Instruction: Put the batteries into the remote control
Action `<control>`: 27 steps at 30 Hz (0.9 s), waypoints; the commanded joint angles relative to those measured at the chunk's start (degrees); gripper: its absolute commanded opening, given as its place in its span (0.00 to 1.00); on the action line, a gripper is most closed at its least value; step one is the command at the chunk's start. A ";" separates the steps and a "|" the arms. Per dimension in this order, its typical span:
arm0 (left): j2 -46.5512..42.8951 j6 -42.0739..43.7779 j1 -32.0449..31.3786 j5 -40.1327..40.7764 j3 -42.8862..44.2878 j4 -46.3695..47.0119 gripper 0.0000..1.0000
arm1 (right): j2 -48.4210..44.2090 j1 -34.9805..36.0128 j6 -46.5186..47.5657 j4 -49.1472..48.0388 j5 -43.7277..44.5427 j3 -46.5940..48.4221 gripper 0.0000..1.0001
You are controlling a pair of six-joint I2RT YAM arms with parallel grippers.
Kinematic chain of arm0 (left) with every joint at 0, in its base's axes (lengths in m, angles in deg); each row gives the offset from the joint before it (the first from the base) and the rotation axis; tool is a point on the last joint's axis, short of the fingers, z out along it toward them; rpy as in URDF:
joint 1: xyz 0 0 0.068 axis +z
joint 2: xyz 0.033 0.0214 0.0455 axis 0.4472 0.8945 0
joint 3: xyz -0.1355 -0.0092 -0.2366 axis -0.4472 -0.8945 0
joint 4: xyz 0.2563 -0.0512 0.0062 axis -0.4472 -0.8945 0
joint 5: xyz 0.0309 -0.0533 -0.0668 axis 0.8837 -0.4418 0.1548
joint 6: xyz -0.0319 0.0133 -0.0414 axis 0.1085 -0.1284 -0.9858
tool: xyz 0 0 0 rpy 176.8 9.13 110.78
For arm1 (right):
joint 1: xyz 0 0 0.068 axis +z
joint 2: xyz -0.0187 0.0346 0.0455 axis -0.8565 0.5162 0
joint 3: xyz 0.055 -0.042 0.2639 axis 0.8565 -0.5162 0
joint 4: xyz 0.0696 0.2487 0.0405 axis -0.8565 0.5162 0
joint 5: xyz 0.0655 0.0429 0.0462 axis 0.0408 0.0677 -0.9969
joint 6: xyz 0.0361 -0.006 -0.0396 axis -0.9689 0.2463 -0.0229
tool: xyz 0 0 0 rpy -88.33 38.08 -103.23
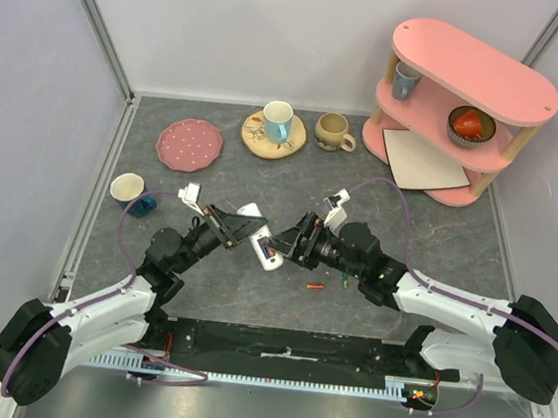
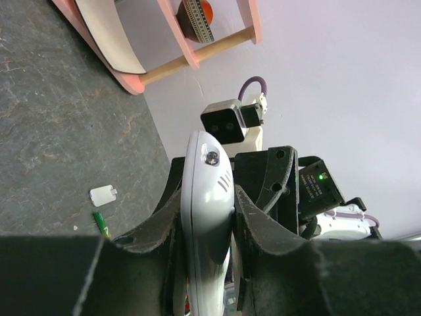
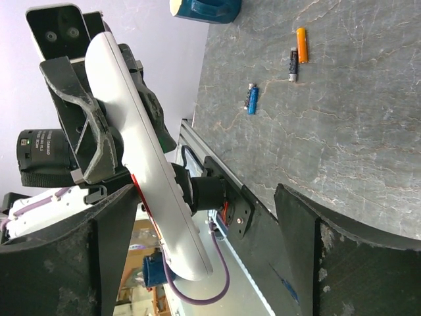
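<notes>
Fingers (image 2: 263,217) of left gripper (image 2: 207,191) clamp slim white plastic remote control (image 3: 141,151), held above mid-table. Empty right gripper (image 3: 204,217) is spread wide, facing it. Orange, dark and blue cylinder batteries (image 3: 293,66) lie near-left on grey table (image 1: 436,236). Likely next: right closes on the remote.

Upper left of the counter (image 1: 456,238), a pink dotted plate (image 1: 189,145) lies flat. To its right, a light blue mug (image 1: 277,121) stands on a wooden coaster (image 1: 262,145), with a beige mug (image 1: 332,131) alongside. Upper right, the pink shelf (image 1: 474,65) carries a grey-blue cup (image 1: 405,80), a bowl (image 1: 470,126) and a beige board (image 1: 421,161). Far left, there is a teal cup with a cream inside.
</notes>
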 commanded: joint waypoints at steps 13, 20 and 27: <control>0.89 -4.96 0.36 -0.27 1.07 8.27 0.02 | -1.38 -0.17 8.69 0.15 -8.10 0.82 0.77; 0.10 -5.92 0.36 -0.80 1.07 9.24 0.02 | -0.86 -1.05 8.34 -0.90 -8.19 -1.03 0.76; -1.22 -4.79 0.36 -0.54 0.98 6.88 0.02 | -1.21 -2.02 8.87 -1.61 -9.77 -0.69 0.80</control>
